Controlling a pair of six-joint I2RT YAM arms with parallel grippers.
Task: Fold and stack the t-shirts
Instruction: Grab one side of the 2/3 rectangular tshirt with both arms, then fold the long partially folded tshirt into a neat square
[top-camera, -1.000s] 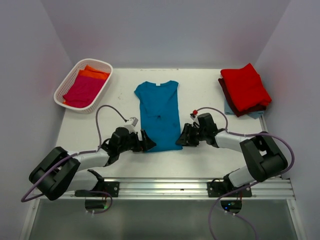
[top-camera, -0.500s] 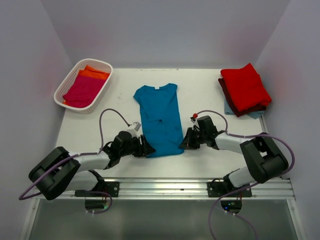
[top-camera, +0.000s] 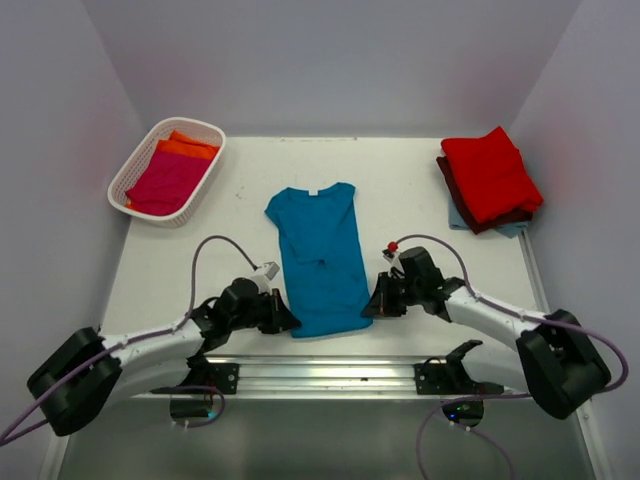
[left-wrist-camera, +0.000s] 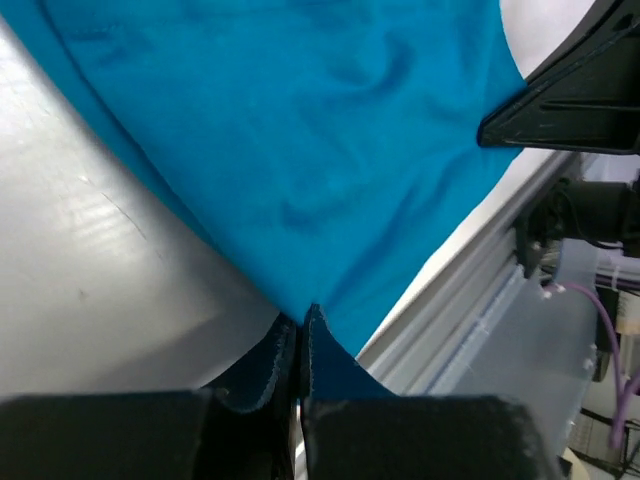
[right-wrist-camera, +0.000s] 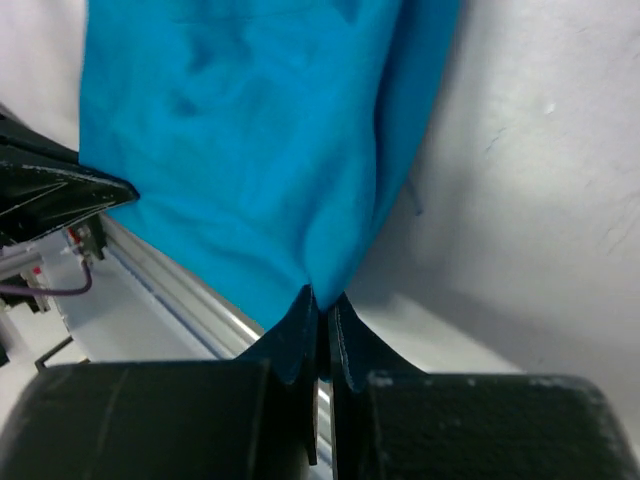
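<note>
Teal t-shirt (top-camera: 320, 258) nearer, hem corners hidden

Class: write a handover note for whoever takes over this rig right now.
Left gripper: shut on the near left hem corner of the teal blue cloth t-shirt.
Right gripper: shut on its near right corner.
Done: folded red t-shirt atop maroon t-shirt and light blue t-shirt, far right.
To do: fold and stack the teal one, then the magenta t-shirt and orange t-shirt in the white plastic lattice basket.
</note>
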